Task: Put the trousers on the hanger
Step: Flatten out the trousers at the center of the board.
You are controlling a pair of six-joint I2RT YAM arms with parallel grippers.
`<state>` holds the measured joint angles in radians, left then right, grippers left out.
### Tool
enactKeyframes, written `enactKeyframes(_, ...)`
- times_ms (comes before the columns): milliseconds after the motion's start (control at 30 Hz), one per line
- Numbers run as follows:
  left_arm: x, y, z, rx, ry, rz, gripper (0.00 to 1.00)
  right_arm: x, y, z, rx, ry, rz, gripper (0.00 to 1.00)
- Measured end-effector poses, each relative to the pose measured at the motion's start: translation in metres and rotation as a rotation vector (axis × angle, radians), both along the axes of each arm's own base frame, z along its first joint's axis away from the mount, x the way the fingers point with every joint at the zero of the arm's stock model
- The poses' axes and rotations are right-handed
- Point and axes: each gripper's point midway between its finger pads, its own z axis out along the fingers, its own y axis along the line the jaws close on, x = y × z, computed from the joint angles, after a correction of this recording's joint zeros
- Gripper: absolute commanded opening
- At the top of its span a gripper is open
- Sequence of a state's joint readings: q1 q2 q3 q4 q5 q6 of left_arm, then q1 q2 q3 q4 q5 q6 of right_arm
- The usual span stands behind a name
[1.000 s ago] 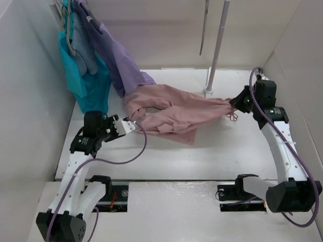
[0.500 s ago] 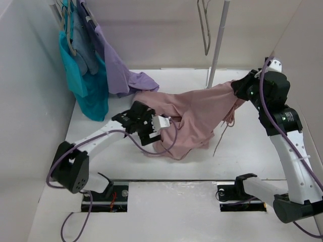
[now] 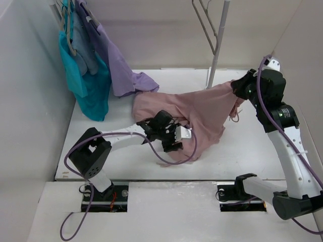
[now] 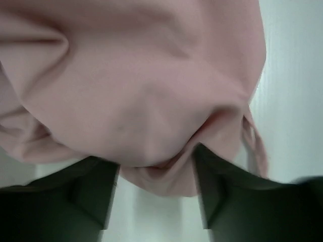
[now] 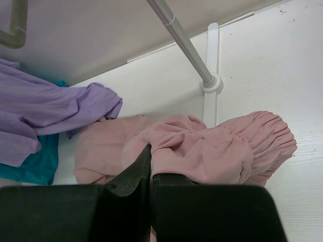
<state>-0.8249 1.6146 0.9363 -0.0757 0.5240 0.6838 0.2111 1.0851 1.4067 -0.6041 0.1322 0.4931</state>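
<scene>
- Pink cloth spans the gap between your two arms: the trousers [image 3: 202, 113] run with their long axis from the right gripper [image 3: 237, 93] down and across to the left gripper [image 3: 181, 135].
- The right gripper's fingers [image 5: 136, 171] are pinched together on the gathered waist end. They hold it raised off the surface [image 3: 151, 161], and the rest of the garment trails away ahead of them.
- The left gripper's fingers [image 4: 96, 186] are spread apart. In the left wrist view a fold of the trousers' lower edge bulges into the gap between them, but nothing is clamped.
- The hanger [image 3: 206, 22] hangs bare, above and beyond the right fingers and just beside the pole [image 3: 218, 45]. It is well apart from the left fingers, so your right arm is the nearer one.
- The lavender garment [image 3: 126, 75] lies beyond the left fingers, touching the trousers' far edge.
- The coming move probably turns on that span. The cloth lies directly ahead of your open left fingers, and the hanger waits up past the right fingers, so the low end likely needs securing before the cloth can be carried up to the hanger.
</scene>
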Motion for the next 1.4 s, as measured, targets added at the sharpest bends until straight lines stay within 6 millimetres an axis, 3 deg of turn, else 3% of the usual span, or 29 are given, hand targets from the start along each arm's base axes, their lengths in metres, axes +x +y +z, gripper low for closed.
enactKeyframes(33, 0.000, -0.005, 0.001, -0.019, -0.003, 0.011, 0.13, 0.000, -0.001, 0.000, 0.000, 0.000, -0.004, 0.00)
enactKeyframes(67, -0.001, -0.009, 0.002, -0.034, 0.004, 0.029, 0.00, 0.000, -0.001, 0.000, -0.001, -0.001, -0.008, 0.00)
enactKeyframes(333, 0.008, -0.013, 0.004, -0.044, -0.023, 0.132, 0.00, -0.017, -0.011, -0.001, 0.005, -0.014, -0.035, 0.00)
enactKeyframes(467, 0.011, 0.006, 0.013, 0.023, -0.033, 0.180, 0.00, -0.025, -0.015, -0.006, 0.001, 0.000, -0.044, 0.00)
enactKeyframes(533, 0.026, 0.026, 0.034, 0.047, -0.028, 0.239, 0.00, -0.030, -0.019, -0.007, -0.005, 0.010, -0.063, 0.00)
enactKeyframes(633, 0.078, 0.072, 0.099, 0.008, -0.098, 0.421, 0.00, -0.042, -0.032, -0.007, -0.029, 0.031, -0.116, 0.00)
enactKeyframes(700, 0.108, 0.113, 0.165, -0.059, -0.210, 0.562, 0.00, -0.053, -0.042, 0.003, -0.040, 0.021, -0.158, 0.00)
enactKeyframes(767, 0.115, 0.155, 0.233, -0.139, -0.356, 0.680, 0.00, -0.065, -0.050, 0.022, -0.039, -0.019, -0.190, 0.00)
enactKeyframes(800, 0.107, 0.173, 0.267, -0.185, -0.436, 0.724, 0.00, -0.073, -0.054, 0.032, -0.036, -0.039, -0.201, 0.00)
enactKeyframes(867, 0.069, 0.197, 0.326, -0.291, -0.576, 0.758, 0.00, -0.088, -0.059, 0.056, -0.020, -0.099, -0.215, 0.00)
enactKeyframes(967, 0.010, 0.225, 0.393, -0.453, -0.728, 0.790, 0.00, -0.112, -0.063, 0.083, 0.001, -0.164, -0.215, 0.00)
enactKeyframes(1033, -0.015, 0.240, 0.427, -0.545, -0.803, 0.822, 0.00, -0.127, -0.061, 0.096, 0.022, -0.195, -0.190, 0.00)
enactKeyframes(1100, -0.023, 0.246, 0.448, -0.601, -0.839, 0.843, 0.00, -0.135, -0.058, 0.108, 0.037, -0.217, -0.164, 0.00)
enactKeyframes(1167, -0.008, 0.245, 0.449, -0.589, -0.834, 0.875, 0.00, -0.131, -0.056, 0.112, 0.025, -0.206, -0.155, 0.00)
enactKeyframes(1233, 0.022, 0.237, 0.436, -0.528, -0.796, 0.901, 0.00, -0.113, -0.056, 0.111, -0.014, -0.168, -0.166, 0.00)
enactKeyframes(1333, 0.093, 0.216, 0.395, -0.389, -0.722, 0.942, 0.00, -0.056, -0.056, 0.081, -0.099, -0.031, -0.190, 0.00)
enactKeyframes(1400, 0.139, 0.204, 0.362, -0.306, -0.677, 0.959, 0.00, -0.012, -0.060, 0.044, -0.140, 0.094, -0.194, 0.09)
